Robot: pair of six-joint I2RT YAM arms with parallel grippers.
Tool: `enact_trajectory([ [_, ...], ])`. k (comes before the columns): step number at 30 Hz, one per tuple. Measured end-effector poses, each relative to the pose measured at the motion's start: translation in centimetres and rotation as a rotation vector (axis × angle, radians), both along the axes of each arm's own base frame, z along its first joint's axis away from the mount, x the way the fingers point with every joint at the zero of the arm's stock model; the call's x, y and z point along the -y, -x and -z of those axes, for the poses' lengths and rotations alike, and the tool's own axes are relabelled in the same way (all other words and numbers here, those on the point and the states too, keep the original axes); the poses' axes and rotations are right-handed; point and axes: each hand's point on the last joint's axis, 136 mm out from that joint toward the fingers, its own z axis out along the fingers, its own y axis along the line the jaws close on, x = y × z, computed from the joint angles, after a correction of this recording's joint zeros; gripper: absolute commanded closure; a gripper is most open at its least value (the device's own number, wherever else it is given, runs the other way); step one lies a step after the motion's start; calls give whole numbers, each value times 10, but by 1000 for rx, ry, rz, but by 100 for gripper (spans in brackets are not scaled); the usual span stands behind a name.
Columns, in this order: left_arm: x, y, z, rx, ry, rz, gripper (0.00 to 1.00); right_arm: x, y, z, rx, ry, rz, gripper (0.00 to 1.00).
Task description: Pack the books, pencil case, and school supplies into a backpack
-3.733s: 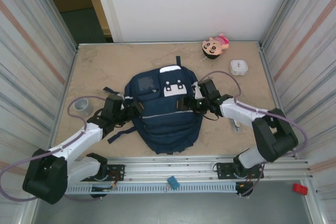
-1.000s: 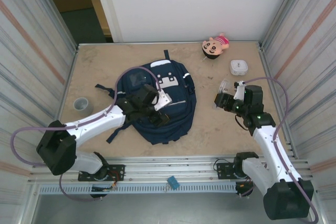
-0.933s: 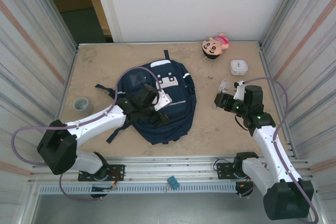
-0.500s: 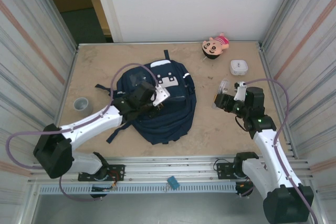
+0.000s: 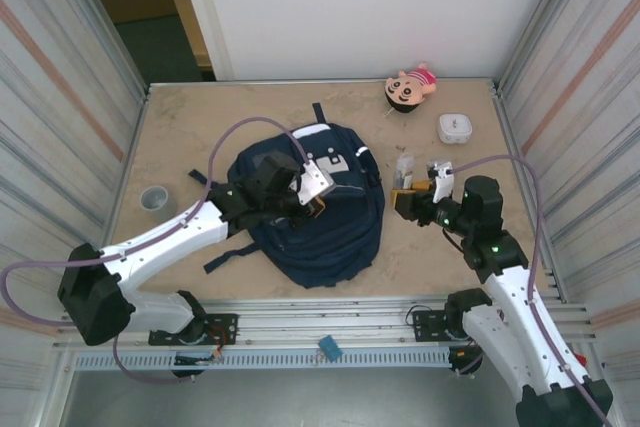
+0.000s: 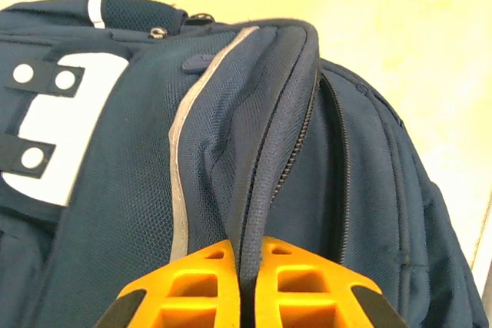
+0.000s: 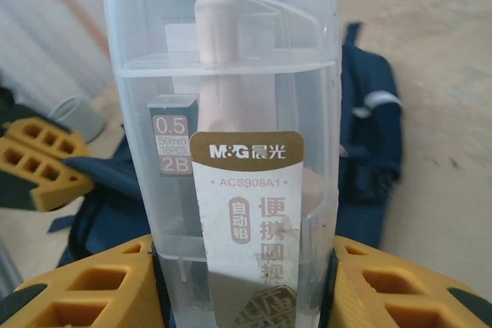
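One backpack, one clear pencil pack, one doll, one white box, one grey cup.

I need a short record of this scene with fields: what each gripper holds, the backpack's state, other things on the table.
left gripper: shut on the backpack fabric at its zipper
right gripper: shut on clear school supplies pack, apart from the backpack
zipper: a gap shows along it
also on table: doll, white box, grey cup
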Motion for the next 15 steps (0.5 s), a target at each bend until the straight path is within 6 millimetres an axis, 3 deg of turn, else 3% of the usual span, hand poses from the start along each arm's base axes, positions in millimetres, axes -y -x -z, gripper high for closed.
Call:
enact_trajectory([
  [5,-2,3,-21,-15,62,-12,100,-26,15,-12,139,49,-162,53],
  [9,-14,-4,-31,-56,119,-53,100,-55,38,-15,298,143,-339,52],
  [15,-25,-15,-37,-123,208,-103,100,-90,58,4,469,346,-540,52],
])
